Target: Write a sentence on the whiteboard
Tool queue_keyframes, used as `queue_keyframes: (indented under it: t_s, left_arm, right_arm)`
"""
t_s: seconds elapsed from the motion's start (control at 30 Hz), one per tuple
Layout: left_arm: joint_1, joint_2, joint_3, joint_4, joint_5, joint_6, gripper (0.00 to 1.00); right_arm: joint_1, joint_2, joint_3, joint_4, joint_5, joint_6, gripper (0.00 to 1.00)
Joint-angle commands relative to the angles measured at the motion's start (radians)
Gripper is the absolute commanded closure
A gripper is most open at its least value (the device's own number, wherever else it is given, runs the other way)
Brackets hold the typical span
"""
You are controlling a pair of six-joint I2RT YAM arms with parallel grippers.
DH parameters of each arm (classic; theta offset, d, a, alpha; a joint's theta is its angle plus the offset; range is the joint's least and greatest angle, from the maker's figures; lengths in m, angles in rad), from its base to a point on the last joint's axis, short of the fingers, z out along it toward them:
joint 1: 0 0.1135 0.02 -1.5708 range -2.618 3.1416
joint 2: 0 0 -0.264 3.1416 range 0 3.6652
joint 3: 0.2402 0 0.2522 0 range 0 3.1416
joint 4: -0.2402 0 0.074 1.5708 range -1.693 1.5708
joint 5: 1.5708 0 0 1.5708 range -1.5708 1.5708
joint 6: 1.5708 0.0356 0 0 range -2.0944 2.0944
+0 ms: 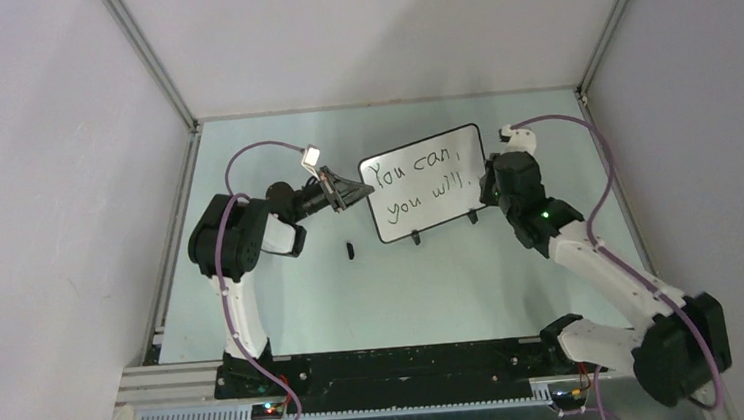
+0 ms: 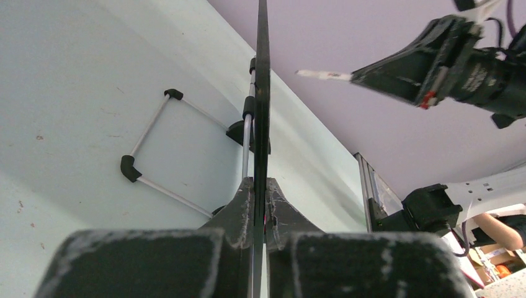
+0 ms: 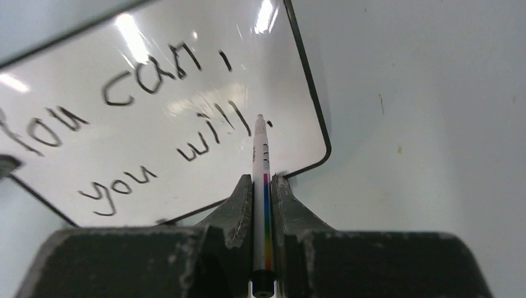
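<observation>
**Right pincer** (image 3: 262, 183): jaws closed tight on the barrel of a marker (image 3: 260, 149). The grip sits low on the barrel, so the tip projects forward toward the writing face. The tip stands beside the full stop after "will". In the left wrist view it appears just clear of the surface.

**Left pincer** (image 2: 260, 194): jaws closed on the left edge of the whiteboard (image 2: 262, 93), pinching the frame. Judged purpose: to steady the board against the push of the pen.

**Whiteboard:** propped on its wire feet (image 2: 149, 155) in the middle of the bench (image 1: 454, 284), between the two arms, with its face toward their bases.

**The sentence** (image 3: 152, 84): "You can, you will." runs in two lines and reads complete.

**Other:** a small black item (image 1: 349, 249), possibly the marker cap, lies on the bench near the left pincer.
</observation>
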Motion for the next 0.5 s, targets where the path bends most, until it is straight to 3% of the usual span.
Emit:
queue_keyframes:
  t_s: [0.0, 0.17, 0.47]
  left_arm:
    - [0.003, -0.029, 0.012, 0.053, 0.016, -0.015, 0.85]
    - [0.005, -0.034, 0.005, 0.053, -0.007, -0.024, 0.65]
    - [0.016, -0.086, -0.029, 0.051, -0.075, -0.079, 0.48]
  right_arm:
    - [0.009, -0.123, -0.012, -0.04, -0.014, 0.019, 1.0]
    - [0.01, -0.197, -0.052, -0.058, -0.025, 0.031, 1.0]
    - [0.019, -0.243, -0.103, -0.027, -0.071, 0.049, 1.0]
